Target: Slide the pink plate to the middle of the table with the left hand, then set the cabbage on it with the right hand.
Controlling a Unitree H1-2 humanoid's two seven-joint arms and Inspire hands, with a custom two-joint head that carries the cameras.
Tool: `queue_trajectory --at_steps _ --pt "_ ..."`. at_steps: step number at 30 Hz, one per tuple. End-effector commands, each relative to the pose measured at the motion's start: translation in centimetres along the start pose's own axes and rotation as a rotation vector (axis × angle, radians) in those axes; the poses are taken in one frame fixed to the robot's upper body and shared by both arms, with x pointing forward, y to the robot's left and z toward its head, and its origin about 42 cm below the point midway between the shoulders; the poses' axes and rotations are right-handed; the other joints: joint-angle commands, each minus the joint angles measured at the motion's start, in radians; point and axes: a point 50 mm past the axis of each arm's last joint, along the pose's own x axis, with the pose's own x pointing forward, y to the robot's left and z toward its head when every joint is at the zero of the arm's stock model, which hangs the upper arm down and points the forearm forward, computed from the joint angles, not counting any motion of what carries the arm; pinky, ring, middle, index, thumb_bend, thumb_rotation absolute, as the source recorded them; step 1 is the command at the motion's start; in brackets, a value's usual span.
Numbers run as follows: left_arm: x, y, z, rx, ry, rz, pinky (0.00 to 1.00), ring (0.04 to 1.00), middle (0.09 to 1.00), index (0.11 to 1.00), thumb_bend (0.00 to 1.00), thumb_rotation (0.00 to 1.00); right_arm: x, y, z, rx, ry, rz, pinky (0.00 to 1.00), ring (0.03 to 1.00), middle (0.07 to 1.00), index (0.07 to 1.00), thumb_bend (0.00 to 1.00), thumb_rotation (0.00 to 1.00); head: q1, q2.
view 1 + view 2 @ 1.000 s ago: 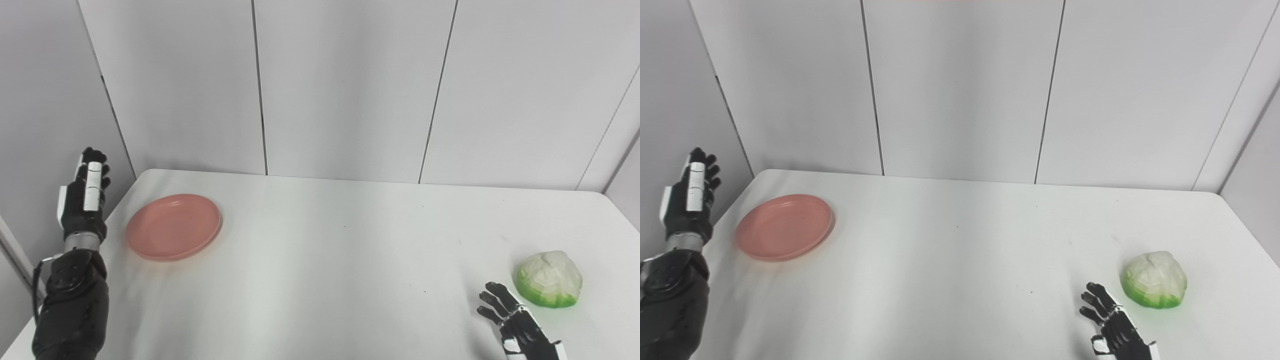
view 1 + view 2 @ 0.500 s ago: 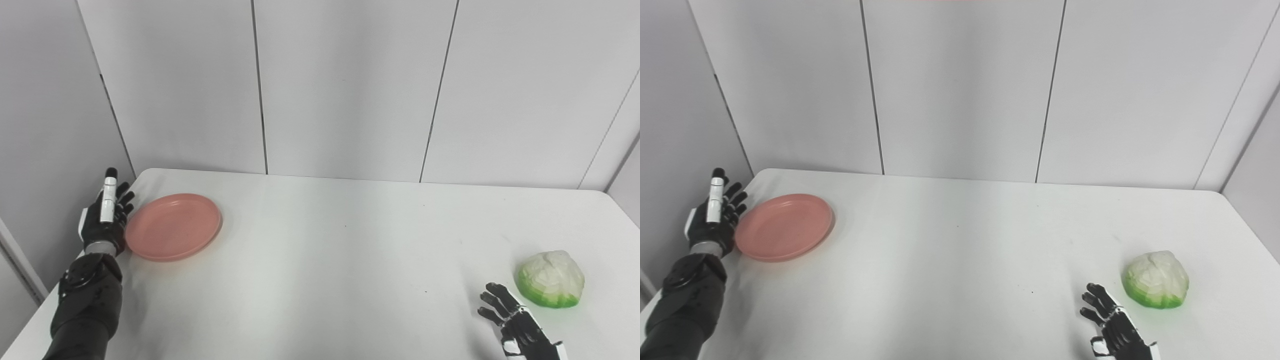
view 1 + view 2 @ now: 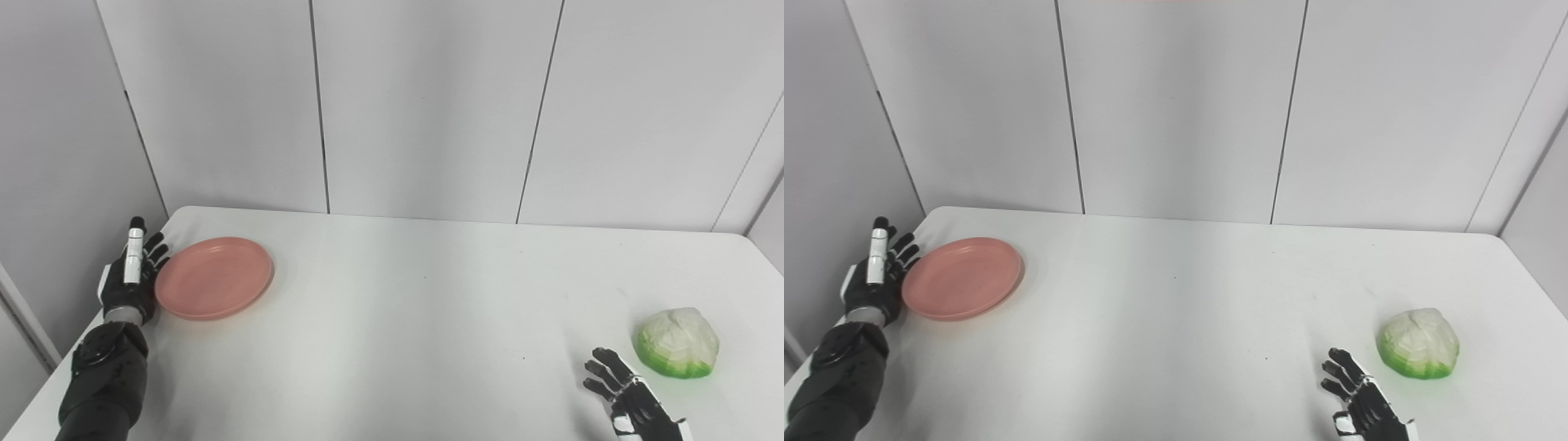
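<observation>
Left eye view: the whole table (image 3: 392, 343) shows, with both arms coming in from the bottom edge.
Pink plate: the pink plate (image 3: 214, 278) lies flat near the far left corner of the table, well apart from the middle, with nothing on it.
Left hand: the left hand (image 3: 130, 274) stands edge-on just beside the plate's left rim; whether it touches the rim I cannot tell. Its fingers (image 3: 132, 258) are straight and slightly spread, holding nothing.
Cabbage: the cabbage (image 3: 677, 340) sits near the right edge of the table, toward the near right corner, far from the plate.
Right hand: the right hand (image 3: 631, 403) waits low at the near edge, just left of the cabbage and apart from it, fingers (image 3: 603, 370) spread and empty.
Step in hand: by my judgement, the first one, the slide, is about to begin; the plate is not yet at the middle.
Next move: it calls for the left hand to press against the left rim and push the plate rightward and a little nearer, keeping low so the rim does not slip under the fingers.
After that: the cabbage step is not yet begun.
</observation>
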Motion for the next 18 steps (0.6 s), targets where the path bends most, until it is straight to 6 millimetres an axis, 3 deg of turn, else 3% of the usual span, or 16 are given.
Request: queue_trajectory --at_steps 1,8,14,18 --pt "0.7 0.6 1.8 0.018 -0.051 -0.003 0.93 0.908 0.892 0.93 0.91 0.79 -0.7 0.6 -0.3 0.013 0.03 0.006 0.79 0.832 0.864 0.809 0.69 0.81 0.0 0.001" --pt "-0.2 0.7 0.3 0.047 -0.034 -0.04 0.88 0.89 0.87 0.922 0.87 0.78 -0.6 0.8 -0.3 0.009 0.033 0.006 0.79 0.836 0.865 0.812 0.7 0.82 -0.002 0.003" --pt "-1.3 0.2 -2.1 0.041 -0.006 -0.082 0.92 0.912 0.909 0.939 0.89 0.76 -0.5 1.1 -0.3 0.002 0.035 0.005 0.79 0.832 0.861 0.811 0.7 0.83 -0.008 0.001" --pt "-1.9 -0.5 -3.4 0.046 0.004 -0.089 0.86 0.872 0.873 0.908 0.9 0.75 -0.5 1.3 -0.3 0.004 0.039 0.003 0.78 0.828 0.854 0.806 0.71 0.82 -0.011 0.002"
